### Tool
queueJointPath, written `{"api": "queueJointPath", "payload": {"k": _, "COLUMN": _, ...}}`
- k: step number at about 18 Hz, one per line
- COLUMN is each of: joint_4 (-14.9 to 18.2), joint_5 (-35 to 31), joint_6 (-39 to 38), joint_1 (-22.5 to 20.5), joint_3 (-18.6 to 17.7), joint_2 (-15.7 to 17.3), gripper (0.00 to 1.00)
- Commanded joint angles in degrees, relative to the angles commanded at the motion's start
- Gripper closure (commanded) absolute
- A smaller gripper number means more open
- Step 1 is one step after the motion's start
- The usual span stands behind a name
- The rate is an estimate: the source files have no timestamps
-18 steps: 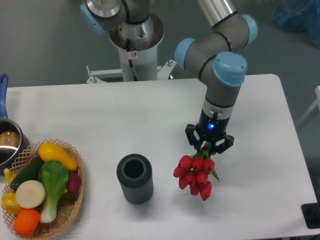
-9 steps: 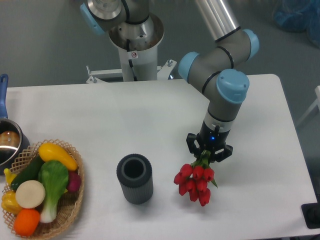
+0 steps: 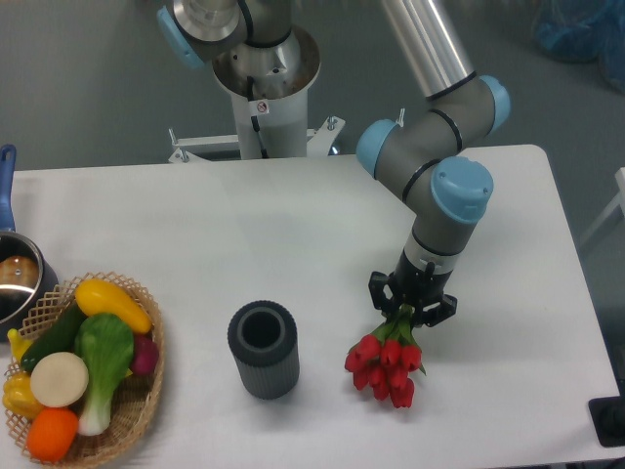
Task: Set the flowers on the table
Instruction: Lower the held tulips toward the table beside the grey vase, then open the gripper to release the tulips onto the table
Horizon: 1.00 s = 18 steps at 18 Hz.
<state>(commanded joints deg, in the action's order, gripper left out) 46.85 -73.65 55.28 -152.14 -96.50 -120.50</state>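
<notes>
The flowers [image 3: 387, 362], a bunch of red tulips on green stems, hang heads-down from my gripper [image 3: 410, 304], which is shut on the stems. The red heads sit low over the white table [image 3: 244, 225] at the front right; whether they touch it I cannot tell. Most of the stems are hidden inside the black fingers. The gripper points down at a slight tilt from the arm's blue-capped wrist [image 3: 459, 191].
A dark ribbed vase [image 3: 263, 349] stands upright to the left of the flowers. At the front left is a wicker basket [image 3: 137, 410] holding toy vegetables. A metal pot [image 3: 18, 283] with a blue handle sits at the left edge. The robot's base [image 3: 264, 88] stands behind the table.
The gripper has sunk lower and shifted slightly right and toward the front with the flowers, bringing the red heads closer to the tabletop.
</notes>
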Motion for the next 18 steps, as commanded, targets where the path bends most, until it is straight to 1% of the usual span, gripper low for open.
{"api": "queueJointPath", "payload": {"k": 2, "joint_4": 0.0, "joint_5": 0.0, "joint_6": 0.0, "joint_1": 0.0, "joint_3": 0.2, "joint_2": -0.1, "gripper": 0.59}}
{"api": "queueJointPath", "payload": {"k": 3, "joint_4": 0.0, "joint_5": 0.0, "joint_6": 0.0, "joint_1": 0.0, "joint_3": 0.3, "joint_2": -0.2, "gripper": 0.56}}
{"api": "queueJointPath", "payload": {"k": 4, "joint_4": 0.0, "joint_5": 0.0, "joint_6": 0.2, "joint_1": 0.0, "joint_3": 0.4, "joint_2": -0.4, "gripper": 0.47}}
{"api": "queueJointPath", "payload": {"k": 6, "joint_4": 0.0, "joint_5": 0.0, "joint_6": 0.1, "joint_1": 0.0, "joint_3": 1.0, "joint_2": -0.5, "gripper": 0.46}}
{"api": "queueJointPath", "payload": {"k": 7, "joint_4": 0.0, "joint_5": 0.0, "joint_6": 0.3, "joint_1": -0.2, "joint_3": 1.2, "joint_2": -0.4, "gripper": 0.33}}
{"api": "queueJointPath", "payload": {"k": 8, "joint_4": -0.1, "joint_5": 0.0, "joint_6": 0.5, "joint_1": -0.4, "joint_3": 1.7, "joint_2": -0.4, "gripper": 0.1}}
{"api": "queueJointPath", "payload": {"k": 10, "joint_4": 0.0, "joint_5": 0.0, "joint_6": 0.4, "joint_1": -0.6, "joint_3": 3.0, "joint_2": -0.4, "gripper": 0.0}}
{"api": "queueJointPath", "payload": {"k": 14, "joint_4": 0.0, "joint_5": 0.0, "joint_6": 0.0, "joint_1": -1.6, "joint_3": 4.0, "joint_2": 0.7, "gripper": 0.0}}
{"api": "queueJointPath", "payload": {"k": 18, "joint_4": -0.2, "joint_5": 0.2, "joint_6": -0.1, "joint_1": -2.0, "joint_3": 4.0, "joint_2": 3.7, "gripper": 0.0}}
